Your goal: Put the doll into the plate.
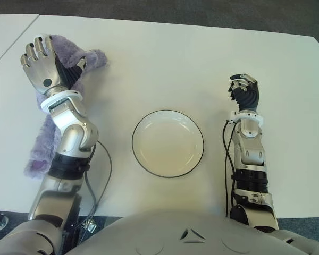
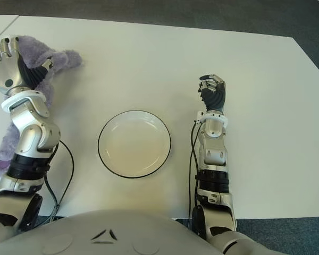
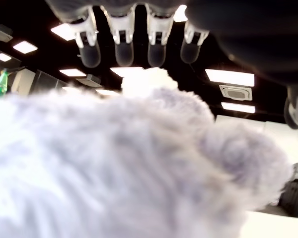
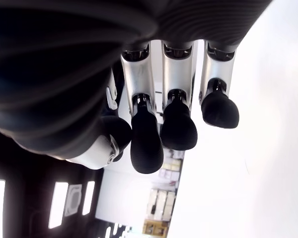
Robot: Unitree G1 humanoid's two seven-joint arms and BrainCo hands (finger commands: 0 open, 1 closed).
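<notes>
The left hand [image 1: 42,62] and its forearm cover the middle of the purple doll [image 1: 41,151]. In the left wrist view the fur below the fingers [image 3: 123,48] is blurred, and the thumb is cut off.

Broad white table [image 1: 165,69] filling nearly the whole eye view, matte and evenly lit. Thin seam at the far left where a second white tabletop [image 1: 8,32] butts against it. Dark grey carpeted floor [image 1: 202,13] beyond the far edge and past the far right corner. In the left wrist view, black ceiling with rectangular light panels [image 3: 231,77] glowing white. In the right wrist view, more ceiling panels [image 4: 57,204] and what looks like shelving [image 4: 161,203], too blurred to read.
</notes>
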